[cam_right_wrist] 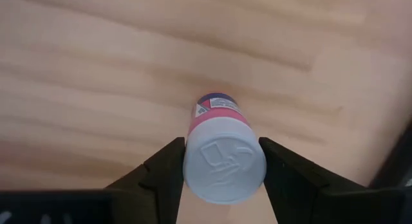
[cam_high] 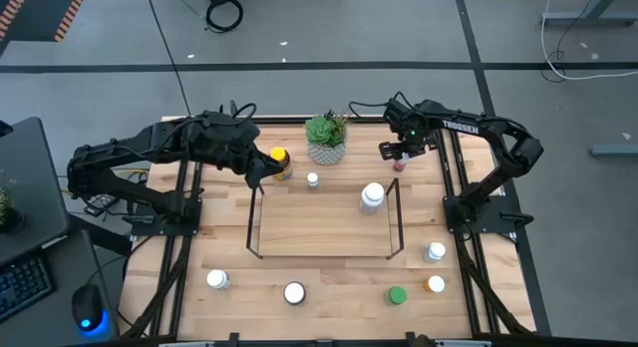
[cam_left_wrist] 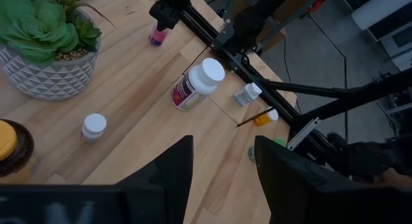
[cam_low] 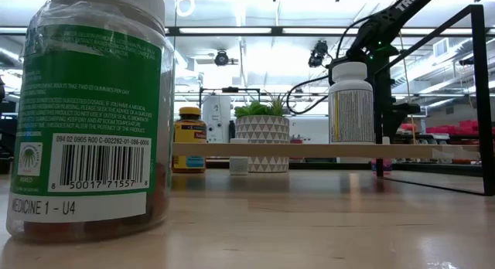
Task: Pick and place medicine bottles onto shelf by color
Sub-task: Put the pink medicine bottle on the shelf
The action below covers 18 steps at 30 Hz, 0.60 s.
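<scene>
High view findings: the wire shelf (cam_high: pixel 324 219) stands mid-table and carries one large white-capped bottle (cam_high: pixel 372 196) near its right end. Every other medicine bottle is off it. An amber yellow-capped bottle (cam_high: pixel 280 164) and a small white bottle (cam_high: pixel 312 179) stand just behind the shelf, beside the potted succulent (cam_high: pixel 327 138). Along the front edge of the table (cam_high: pixel 329 277) stand two white-capped bottles (cam_high: pixel 216 279) (cam_high: pixel 294 292), a green-capped bottle (cam_high: pixel 397 295), an orange bottle (cam_high: pixel 436 284) and another white one (cam_high: pixel 435 252). Judgement: the task is at an early stage, one bottle placed at most and the rest outstanding.

Item in hand: the pink bottle (cam_right_wrist: pixel 222 153) stands upright on the table at the rear right, outside the shelf's right end. It is small and round, with a pink body, a dark band on its label and a pale embossed cap.

Right gripper (cam_right_wrist: pixel 222 166): lowered over this bottle, fingers (cam_right_wrist: pixel 161 176) against either side of the cap, pinching the bottle. Its base appears to rest on the wood, so lift-off is judged not yet made.

Left gripper (cam_left_wrist: pixel 222 176): hovering at the rear left by the amber bottle, fingers (cam_left_wrist: pixel 168 176) spread with nothing between them.
</scene>
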Tool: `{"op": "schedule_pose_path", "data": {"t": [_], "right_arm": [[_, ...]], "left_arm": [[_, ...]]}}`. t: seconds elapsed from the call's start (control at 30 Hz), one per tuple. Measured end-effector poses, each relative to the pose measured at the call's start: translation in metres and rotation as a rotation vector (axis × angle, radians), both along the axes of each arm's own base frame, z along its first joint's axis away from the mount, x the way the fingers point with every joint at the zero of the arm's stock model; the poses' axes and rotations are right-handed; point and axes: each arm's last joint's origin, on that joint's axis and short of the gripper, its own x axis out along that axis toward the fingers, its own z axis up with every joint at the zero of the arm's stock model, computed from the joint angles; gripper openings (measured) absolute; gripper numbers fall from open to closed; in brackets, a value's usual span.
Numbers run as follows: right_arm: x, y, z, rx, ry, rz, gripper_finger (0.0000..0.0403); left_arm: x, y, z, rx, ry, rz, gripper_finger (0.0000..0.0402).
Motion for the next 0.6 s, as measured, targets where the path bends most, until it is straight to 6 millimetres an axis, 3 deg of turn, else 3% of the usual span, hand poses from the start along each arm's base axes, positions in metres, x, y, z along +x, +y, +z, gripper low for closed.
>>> {"op": "schedule_pose_path", "data": {"t": [0.2,0.43,0.6], "right_arm": [[0.019,0.001,0.027,-0.028,-0.092,0.069,0.0185],[0.050,0.013,0.085,-0.143,-0.185,0.178,0.0188],[0.061,0.030,0.122,-0.209,-0.185,0.243,0.0187]], "left_arm": [[-0.003,0.000,0.002,0.003,-0.011,-0.001,0.0172],[-0.010,-0.001,0.006,0.006,-0.028,-0.002,0.0173],[-0.016,0.000,0.008,0.015,-0.034,0.001,0.0172]]}}
